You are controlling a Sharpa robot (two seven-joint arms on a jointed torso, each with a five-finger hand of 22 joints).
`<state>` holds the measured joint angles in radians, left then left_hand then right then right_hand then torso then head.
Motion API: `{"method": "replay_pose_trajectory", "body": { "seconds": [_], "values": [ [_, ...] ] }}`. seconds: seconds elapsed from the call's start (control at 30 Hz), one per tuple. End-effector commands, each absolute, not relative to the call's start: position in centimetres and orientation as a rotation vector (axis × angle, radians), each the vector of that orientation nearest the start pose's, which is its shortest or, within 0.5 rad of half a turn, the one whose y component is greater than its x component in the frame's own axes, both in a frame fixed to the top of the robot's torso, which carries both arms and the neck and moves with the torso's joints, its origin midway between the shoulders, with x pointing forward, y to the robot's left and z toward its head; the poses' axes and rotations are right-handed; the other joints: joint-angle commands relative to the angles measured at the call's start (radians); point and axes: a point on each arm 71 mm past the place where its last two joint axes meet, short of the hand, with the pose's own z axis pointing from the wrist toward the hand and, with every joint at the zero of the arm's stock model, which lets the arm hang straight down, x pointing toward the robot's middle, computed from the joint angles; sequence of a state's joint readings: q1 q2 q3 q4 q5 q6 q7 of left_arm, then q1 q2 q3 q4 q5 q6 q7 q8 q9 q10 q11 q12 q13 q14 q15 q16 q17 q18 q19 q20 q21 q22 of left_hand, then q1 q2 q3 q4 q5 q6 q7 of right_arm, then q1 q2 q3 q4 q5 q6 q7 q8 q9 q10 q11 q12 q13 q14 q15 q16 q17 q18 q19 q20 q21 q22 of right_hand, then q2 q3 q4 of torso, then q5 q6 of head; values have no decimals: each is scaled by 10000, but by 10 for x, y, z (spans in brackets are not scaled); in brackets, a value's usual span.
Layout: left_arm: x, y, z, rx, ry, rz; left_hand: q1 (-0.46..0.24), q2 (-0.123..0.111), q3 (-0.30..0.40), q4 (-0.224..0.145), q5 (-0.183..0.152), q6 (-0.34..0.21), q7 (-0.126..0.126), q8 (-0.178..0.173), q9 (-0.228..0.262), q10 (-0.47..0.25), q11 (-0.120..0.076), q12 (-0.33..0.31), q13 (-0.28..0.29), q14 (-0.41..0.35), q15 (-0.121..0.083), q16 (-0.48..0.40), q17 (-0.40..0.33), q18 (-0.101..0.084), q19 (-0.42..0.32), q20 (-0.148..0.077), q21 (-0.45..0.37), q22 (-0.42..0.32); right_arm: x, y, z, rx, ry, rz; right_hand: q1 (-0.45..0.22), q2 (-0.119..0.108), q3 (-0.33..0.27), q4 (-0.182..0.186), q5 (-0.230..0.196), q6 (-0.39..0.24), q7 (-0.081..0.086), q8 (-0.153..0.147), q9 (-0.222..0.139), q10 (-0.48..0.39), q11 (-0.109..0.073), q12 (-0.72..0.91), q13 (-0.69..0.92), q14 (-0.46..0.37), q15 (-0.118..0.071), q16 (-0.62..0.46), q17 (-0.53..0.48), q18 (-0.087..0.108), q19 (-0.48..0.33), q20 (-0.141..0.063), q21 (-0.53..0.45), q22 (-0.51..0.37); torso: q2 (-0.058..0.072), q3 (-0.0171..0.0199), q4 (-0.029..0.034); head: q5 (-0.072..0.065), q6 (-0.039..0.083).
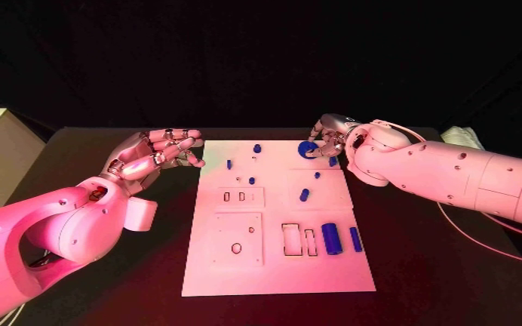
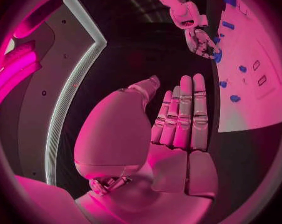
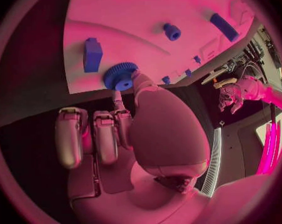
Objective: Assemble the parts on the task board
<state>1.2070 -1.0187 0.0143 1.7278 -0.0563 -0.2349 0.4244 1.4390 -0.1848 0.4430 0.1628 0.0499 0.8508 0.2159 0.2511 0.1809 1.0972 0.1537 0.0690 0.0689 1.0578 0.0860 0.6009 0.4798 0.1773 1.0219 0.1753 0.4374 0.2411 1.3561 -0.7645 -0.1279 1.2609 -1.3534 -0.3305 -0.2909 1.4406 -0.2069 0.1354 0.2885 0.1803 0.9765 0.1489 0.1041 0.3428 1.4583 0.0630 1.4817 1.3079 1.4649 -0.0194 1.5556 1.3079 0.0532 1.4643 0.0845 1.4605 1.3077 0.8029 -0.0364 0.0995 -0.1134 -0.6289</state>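
Here, right hand (image 1: 332, 139) pinching gear (image 1: 307, 149), task board (image 1: 277, 266)

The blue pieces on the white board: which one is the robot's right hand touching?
The round, toothed blue gear at the board's far edge. The right hand has fingers on it; the other blue pieces, like the cylinder near the front, lie untouched.

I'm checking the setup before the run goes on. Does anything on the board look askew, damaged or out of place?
Nothing stands out. The task board lies flat and looks intact, with the blue parts on it. The right robot hand touches the blue gear at the board's far edge; the left robot hand hovers beside the board.
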Motion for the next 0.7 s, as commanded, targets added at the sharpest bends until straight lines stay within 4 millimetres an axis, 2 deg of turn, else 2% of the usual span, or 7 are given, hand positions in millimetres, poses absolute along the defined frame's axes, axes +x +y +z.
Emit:
{"method": "replay_pose_trajectory", "body": {
  "seconds": [0.03, 0.13, 0.23, 0.33, 0.47, 0.7],
  "values": [
    [454, 228, -132, -9745, 13697, -17050, -3, 70, 35, -9, -2, -20, 47, -46, -7, -77, 4, -25, 7, -74, -25, 49, 17, -13, -55, -16, 63, 8, 552, -259, -155, 963, 16880, 2960, -128, -27, -34, -9, 62, 74, -23, 61, 16, 456, 4, 66, 1810, 991, 88, 55, 2318, -208, 526, 64, 50, 1369, 7, 9, 1, 8, -3],
    [454, 228, -133, -9748, 13713, -17054, -3, 70, 35, -9, -2, -20, 47, -46, -7, -77, 4, -25, 7, -74, -25, 49, 17, -13, -55, -16, 63, 8, 552, -260, -156, 1013, 16904, 2969, -131, 5, 43, -24, 437, 107, -32, 85, 23, 458, -7, 81, 1838, 992, 80, 58, 2326, -208, 521, 60, 56, 1382, 7, 7, 8, -4, -11],
    [454, 228, -133, -9758, 13728, -17043, -3, 70, 35, -9, -2, -20, 47, -46, -7, -77, 4, -25, 7, -74, -25, 49, 17, -13, -55, -16, 63, 8, 553, -261, -156, 1074, 16918, 2973, -105, 100, 297, -23, 1153, 152, -41, 106, 21, 468, -21, 96, 1872, 991, 68, 58, 2328, -211, 521, 52, 72, 1410, 4, 4, 6, -4, -11],
    [454, 229, -133, -9766, 13737, -17029, -3, 70, 35, -9, -2, -20, 47, -46, -7, -77, 4, -25, 7, -74, -25, 49, 17, -13, -55, -16, 63, 8, 553, -262, -156, 1104, 16922, 2987, -44, 140, 662, -52, 1647, 189, -47, 109, 3, 477, -31, 104, 1897, 993, 60, 61, 2337, -212, 519, 41, 79, 1428, 4, 5, 3, -6, -7],
    [454, 229, -133, -9771, 13758, -17034, -3, 70, 35, -9, -2, -20, 47, -46, -7, -77, 4, -25, 7, -74, -25, 49, 17, -13, -55, -16, 63, 8, 552, -259, -153, 1019, 16612, 3180, 141, 128, 1404, -142, 1565, 425, -112, 199, 0, 539, -92, 165, 1971, 999, 10, 69, 2365, -218, 528, 4, 103, 1468, 7, 5, -1, -13, 4],
    [454, 228, -133, -9777, 13783, -17037, -3, 70, 35, -9, -2, -20, 47, -46, -7, -77, 4, -25, 7, -74, -25, 49, 17, -13, -55, -16, 63, 8, 545, -243, -143, 223, 15344, 3576, 72, 38, 1898, -197, 1495, 707, -210, 351, 40, 653, -177, 286, 2090, 1006, -60, 77, 2394, -241, 570, -54, 181, 1568, 3, 7, 7, -10, 32]
  ]
}}
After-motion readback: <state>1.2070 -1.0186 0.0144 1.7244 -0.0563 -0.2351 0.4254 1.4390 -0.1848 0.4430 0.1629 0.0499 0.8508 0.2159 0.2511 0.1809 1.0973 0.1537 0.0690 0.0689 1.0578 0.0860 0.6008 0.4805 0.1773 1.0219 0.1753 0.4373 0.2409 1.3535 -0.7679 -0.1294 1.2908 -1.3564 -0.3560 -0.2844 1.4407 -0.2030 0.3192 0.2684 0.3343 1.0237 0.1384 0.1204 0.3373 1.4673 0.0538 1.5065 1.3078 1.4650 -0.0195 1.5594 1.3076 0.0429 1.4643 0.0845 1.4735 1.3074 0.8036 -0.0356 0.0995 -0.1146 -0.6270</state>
